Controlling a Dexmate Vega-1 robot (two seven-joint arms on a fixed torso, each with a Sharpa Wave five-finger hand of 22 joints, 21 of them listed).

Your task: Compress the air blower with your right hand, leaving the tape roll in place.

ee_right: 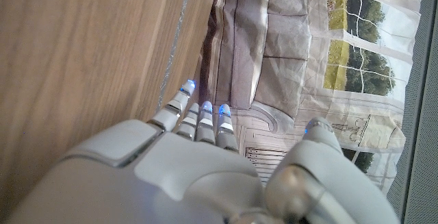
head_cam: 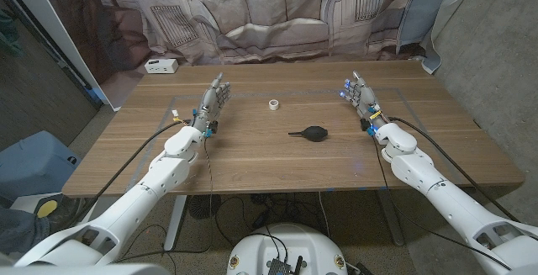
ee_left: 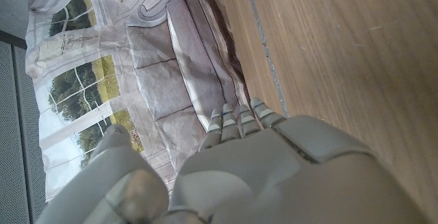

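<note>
Both hands stand empty with fingers apart: left hand (head_cam: 211, 105) at left, right hand (head_cam: 361, 97) at right. Black air blower (head_cam: 313, 131) lies between them, tape roll (head_cam: 274, 104) farther back on the table (head_cam: 252, 161).

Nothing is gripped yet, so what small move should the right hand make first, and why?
Probably swing the right hand inward toward the air blower, which lies untouched mid-table; the tape roll sits farther back, clear of that path.

We see left hand (head_cam: 213, 100): holding nothing, fingers straight and extended forward | right hand (head_cam: 360, 92): holding nothing, fingers extended, blue-lit tips | both arms stretched forward, hands well apart
</note>
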